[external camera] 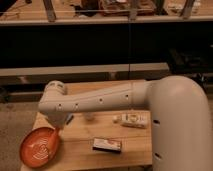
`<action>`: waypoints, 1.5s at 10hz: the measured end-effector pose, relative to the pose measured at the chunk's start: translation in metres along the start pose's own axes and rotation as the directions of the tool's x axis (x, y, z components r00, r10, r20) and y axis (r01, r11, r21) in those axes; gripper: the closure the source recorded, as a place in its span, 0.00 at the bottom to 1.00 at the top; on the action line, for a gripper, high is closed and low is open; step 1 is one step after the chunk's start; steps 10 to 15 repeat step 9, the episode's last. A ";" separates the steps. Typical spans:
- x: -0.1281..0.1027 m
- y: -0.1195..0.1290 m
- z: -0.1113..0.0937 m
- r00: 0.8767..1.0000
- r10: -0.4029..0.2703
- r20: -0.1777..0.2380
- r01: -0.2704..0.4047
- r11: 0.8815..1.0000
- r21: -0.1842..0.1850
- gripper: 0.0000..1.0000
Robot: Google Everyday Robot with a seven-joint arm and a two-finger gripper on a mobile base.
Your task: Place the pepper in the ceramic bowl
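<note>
The ceramic bowl is a wide orange-red dish with pale swirl lines, sitting at the front left corner of the wooden table. My gripper hangs below the arm's wrist, just above the bowl's far right rim. A small orange bit that looks like the pepper shows at the gripper's lower end, right at the bowl's edge. The wrist housing hides most of the gripper.
A dark rectangular box lies near the table's front edge. A pale packet lies right of centre, with a small translucent cup behind the arm. The robot's white body fills the right side.
</note>
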 end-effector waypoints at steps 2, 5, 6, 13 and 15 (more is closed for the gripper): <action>-0.005 -0.004 0.002 1.000 -0.014 0.004 0.014 1.000 0.001 0.85; -0.006 -0.007 0.004 1.000 -0.018 0.007 0.018 1.000 0.003 0.85; -0.007 -0.009 0.005 1.000 -0.024 0.009 0.024 1.000 0.005 0.85; -0.008 -0.011 0.007 0.999 -0.033 0.011 0.033 0.999 0.006 0.85; -0.008 -0.011 0.007 0.999 -0.033 0.011 0.033 0.999 0.006 0.85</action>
